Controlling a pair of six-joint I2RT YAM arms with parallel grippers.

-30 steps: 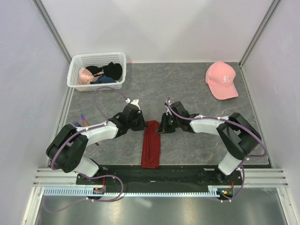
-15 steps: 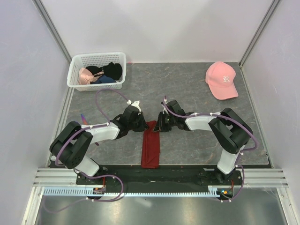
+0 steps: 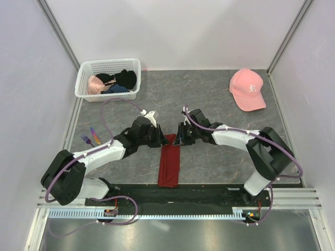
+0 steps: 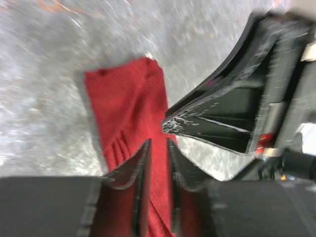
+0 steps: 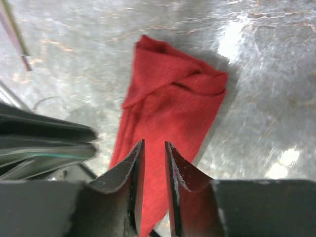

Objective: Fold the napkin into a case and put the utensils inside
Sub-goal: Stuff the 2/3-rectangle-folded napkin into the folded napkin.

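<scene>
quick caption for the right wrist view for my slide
Right end effector, nearly closed, over a folded dark red cloth napkin on a grey marbled table

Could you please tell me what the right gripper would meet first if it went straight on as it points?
Most likely the dark red cloth napkin: the right gripper points along its folded end, with grey stone-patterned table beyond. How high it sits above the cloth is unclear.
</scene>
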